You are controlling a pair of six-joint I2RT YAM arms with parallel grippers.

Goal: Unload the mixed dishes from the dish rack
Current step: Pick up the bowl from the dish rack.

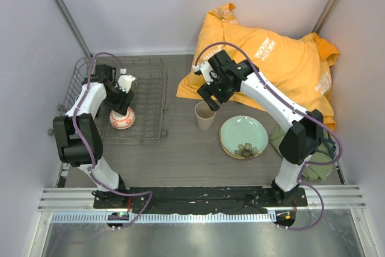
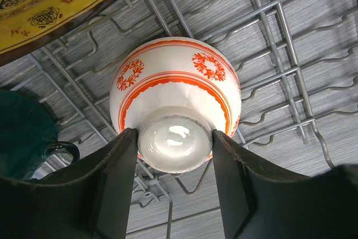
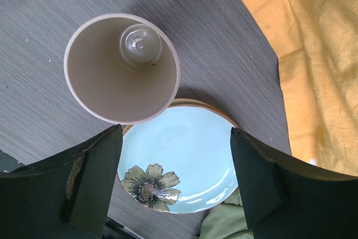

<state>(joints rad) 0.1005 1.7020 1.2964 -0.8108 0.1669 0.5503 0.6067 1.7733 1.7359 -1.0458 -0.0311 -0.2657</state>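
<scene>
The left hand (image 2: pixel 174 136) pinches the raised foot of the small white-and-red bowl (image 2: pixel 173 82), with one finger at its 9 o'clock and the other at 3. The bowl sits upside down toward 6 o'clock of the dish rack (image 1: pixel 150 97). Grip that narrow ring squarely, then lift straight up clear of the prongs. The right hand (image 3: pixel 174 136) is spread and empty, with the beige handleless cup (image 3: pixel 120 76) at its 11 o'clock on the bench (image 1: pixel 180 154).

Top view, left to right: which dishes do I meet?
bowl, sitting in the rack → cup → plate
</scene>
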